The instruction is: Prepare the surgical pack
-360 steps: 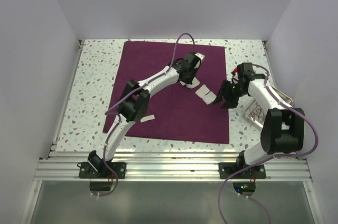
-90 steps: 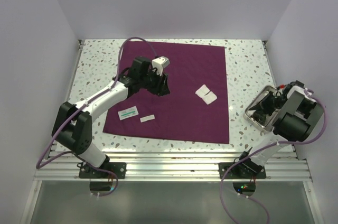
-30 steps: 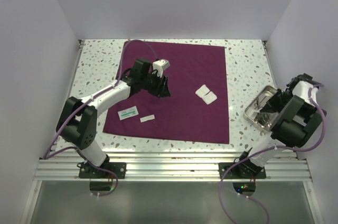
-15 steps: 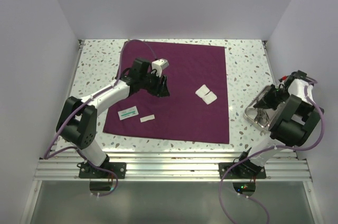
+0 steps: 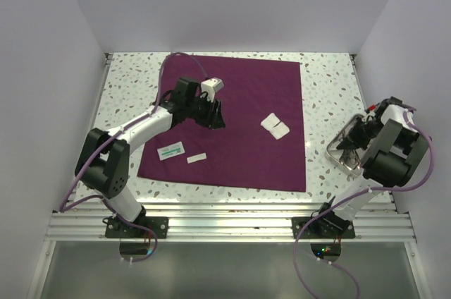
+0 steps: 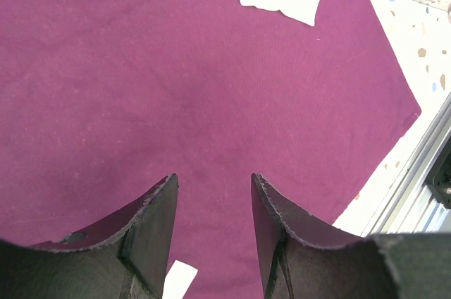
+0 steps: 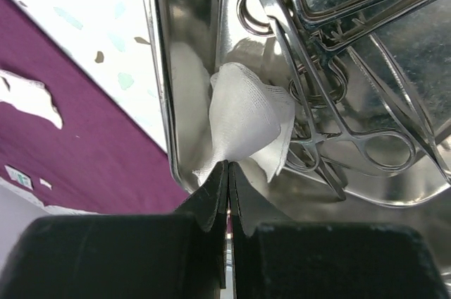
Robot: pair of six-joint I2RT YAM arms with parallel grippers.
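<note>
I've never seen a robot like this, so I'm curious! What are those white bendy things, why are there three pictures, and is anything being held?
Those are two robot arms bolted to a speckled table. The big picture looks down from above. The other two come from little cameras on each arm's wrist, so you see that arm's own black fingers. On the table lies a purple cloth with two white gauze squares, a small packet and a white strip on it. On the right sits a shiny steel tray with scissor-like tools inside. The left gripper is open above the cloth, holding nothing. The right gripper is shut, pinching a piece of white gauze at the tray.
</note>
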